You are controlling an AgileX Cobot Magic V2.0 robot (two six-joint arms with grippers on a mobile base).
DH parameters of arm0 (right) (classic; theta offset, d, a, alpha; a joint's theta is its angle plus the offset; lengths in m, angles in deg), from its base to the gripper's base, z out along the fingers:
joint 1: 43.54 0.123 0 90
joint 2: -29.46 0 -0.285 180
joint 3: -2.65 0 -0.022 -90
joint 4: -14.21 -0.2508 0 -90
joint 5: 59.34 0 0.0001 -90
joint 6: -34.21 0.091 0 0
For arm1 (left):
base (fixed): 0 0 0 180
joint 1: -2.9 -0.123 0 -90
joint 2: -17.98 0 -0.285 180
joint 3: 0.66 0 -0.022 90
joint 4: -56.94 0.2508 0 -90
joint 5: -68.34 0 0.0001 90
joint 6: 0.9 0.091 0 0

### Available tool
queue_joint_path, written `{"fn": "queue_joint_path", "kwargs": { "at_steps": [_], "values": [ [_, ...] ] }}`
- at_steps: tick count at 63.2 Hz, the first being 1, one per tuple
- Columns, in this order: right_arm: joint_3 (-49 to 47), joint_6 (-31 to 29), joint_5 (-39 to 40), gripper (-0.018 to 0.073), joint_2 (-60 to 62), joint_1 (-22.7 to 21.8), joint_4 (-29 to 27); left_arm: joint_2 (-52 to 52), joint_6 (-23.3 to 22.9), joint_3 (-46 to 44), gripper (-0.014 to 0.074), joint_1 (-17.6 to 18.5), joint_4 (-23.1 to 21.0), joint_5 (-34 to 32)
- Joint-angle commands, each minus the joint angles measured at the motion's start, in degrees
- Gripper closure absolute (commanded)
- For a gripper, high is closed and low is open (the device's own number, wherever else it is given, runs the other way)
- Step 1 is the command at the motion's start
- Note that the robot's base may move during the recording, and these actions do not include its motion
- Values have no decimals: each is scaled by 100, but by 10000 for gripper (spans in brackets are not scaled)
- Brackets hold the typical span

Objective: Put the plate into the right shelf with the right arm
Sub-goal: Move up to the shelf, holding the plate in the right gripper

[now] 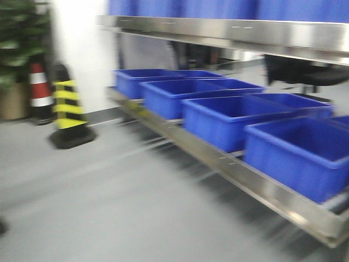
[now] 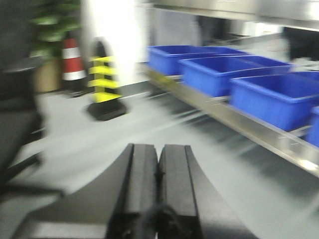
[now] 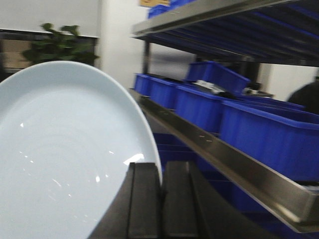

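Plate (image 3: 60, 159): showing pale bluish white, unpatterned.
Right shelf (image 1: 218, 158): gleaming brushed silver-grey.
Bins (image 1: 229, 117): showing solid deep blue.
Traffic cone (image 1: 38, 87), ten o'clock in the front view: wearing red and white bands.
Striped cone (image 1: 66, 106): wearing yellow bands on black.
Floor (image 1: 109, 207): reading flat grey.
Left gripper (image 2: 158, 152), right gripper (image 3: 161, 172): showing black.

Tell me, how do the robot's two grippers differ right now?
The left gripper is shut on nothing; the right gripper pinches the rim of a plate. The left gripper faces mostly open floor, with the shelf off to one side; the right gripper runs close alongside the shelf's beam. Both are black, with the same pair of flat fingers.
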Motion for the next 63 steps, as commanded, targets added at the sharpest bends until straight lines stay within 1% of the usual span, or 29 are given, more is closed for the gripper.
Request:
{"fn": "queue_joint_path", "kwargs": {
  "at_steps": [1, 63],
  "values": [
    [-146, -7, 505, 504, -109, -22, 106, 43, -14, 38, 643, 2, -22, -437],
    [-146, -7, 505, 504, -109, -22, 106, 43, -14, 38, 643, 2, -22, -437]
  ]
}}
